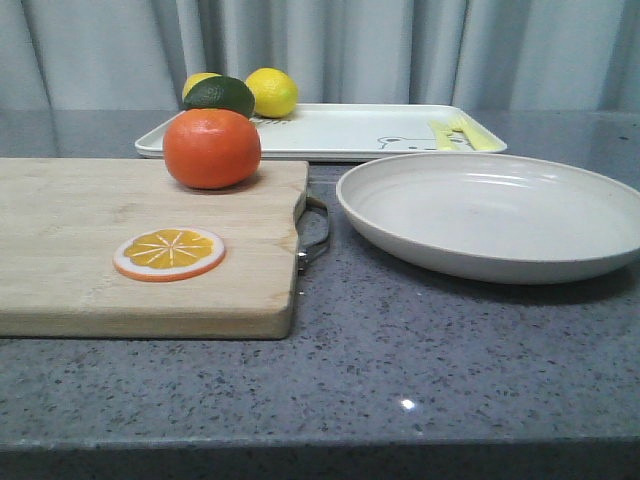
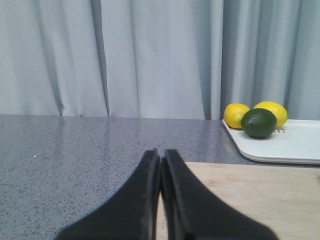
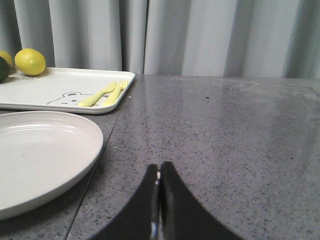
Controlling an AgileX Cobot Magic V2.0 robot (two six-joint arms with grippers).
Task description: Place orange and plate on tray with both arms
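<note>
The grey speckled tabletop [image 1: 400,380] carries all items. In the wrist views, both tools sit nearest the cameras, low over the surface. The left tool [image 2: 160,165] has its two black fingers [image 2: 186,200] pressed together with only a hairline seam between them, and it holds nothing; it sits by the left edge of the cutting board [image 2: 260,195]. The right tool [image 3: 158,172] is likewise closed, fingers meeting at the tips, empty, and positioned over bare tabletop just beside the plate [image 3: 40,155]. In the front view, neither tool is visible. The wooden cutting board [image 1: 100,270] lies at the near left, with a metal handle [image 1: 318,235] on its right end. An orange slice [image 1: 169,253] lies flat on the board. The orange [image 1: 211,148] rests on the far part of the board, upright and free of any tool. The plate [image 1: 490,215] sits on the tabletop to the right of the board, near the handle but apart from it, and is empty. Behind both, the tray [image 1: 330,132] lies flat on the tabletop. It carries a dark green fruit [image 1: 220,95] and two lemons [image 1: 271,92] at its far left corner, a bear drawing [image 1: 402,142], and yellow cutlery [image 1: 452,133] on its right side. A grey curtain [image 1: 330,50] closes the background.
</note>
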